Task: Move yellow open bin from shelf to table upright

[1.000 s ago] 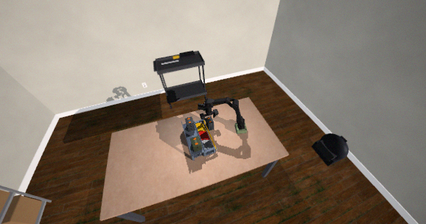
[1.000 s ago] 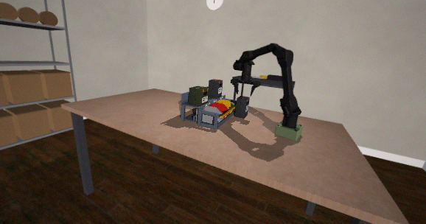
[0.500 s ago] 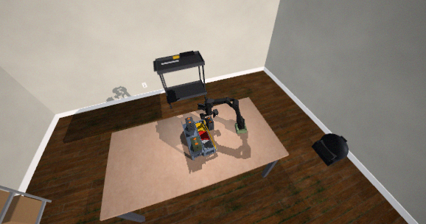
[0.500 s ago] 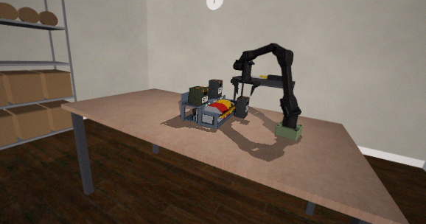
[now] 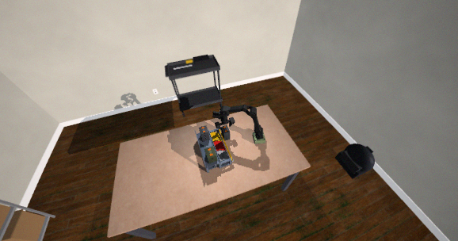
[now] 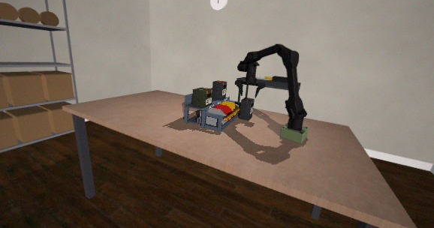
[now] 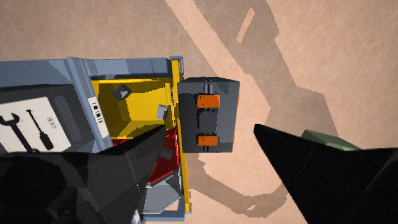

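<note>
here, the approach: gripper (image 6: 248, 93) wide open and empty above the small shelf (image 6: 186, 112).
the yellow bin (image 7: 137, 102) sits in the shelf beside a dark case (image 7: 207, 115); next, i judge, lower onto the dark case and close.

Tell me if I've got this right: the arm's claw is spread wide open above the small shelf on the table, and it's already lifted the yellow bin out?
Not quite. The gripper is wide open above the small shelf, but it holds nothing. The wrist view shows the yellow bin in the shelf, beside a dark case on the table.
</note>
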Tool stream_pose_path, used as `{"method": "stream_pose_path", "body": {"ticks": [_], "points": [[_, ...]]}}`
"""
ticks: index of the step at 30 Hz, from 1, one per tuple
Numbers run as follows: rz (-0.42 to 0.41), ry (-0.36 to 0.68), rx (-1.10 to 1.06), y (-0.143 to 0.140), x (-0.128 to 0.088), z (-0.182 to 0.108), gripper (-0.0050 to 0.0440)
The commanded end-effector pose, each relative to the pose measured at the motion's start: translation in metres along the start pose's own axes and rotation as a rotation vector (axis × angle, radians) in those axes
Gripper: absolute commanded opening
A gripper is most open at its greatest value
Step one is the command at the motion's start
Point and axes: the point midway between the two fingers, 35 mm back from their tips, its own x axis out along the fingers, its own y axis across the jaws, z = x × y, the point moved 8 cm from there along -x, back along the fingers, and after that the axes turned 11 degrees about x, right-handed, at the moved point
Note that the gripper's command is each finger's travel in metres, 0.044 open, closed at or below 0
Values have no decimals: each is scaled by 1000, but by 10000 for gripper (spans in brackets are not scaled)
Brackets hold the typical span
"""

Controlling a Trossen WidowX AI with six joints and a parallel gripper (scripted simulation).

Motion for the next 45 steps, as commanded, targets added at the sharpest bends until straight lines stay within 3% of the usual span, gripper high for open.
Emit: {"method": "stream_pose_path", "body": {"ticks": [1, 45], "points": [[31, -3, 3, -1, -8, -1, 440], [32, -8, 1, 0, 13, 1, 440]]}}
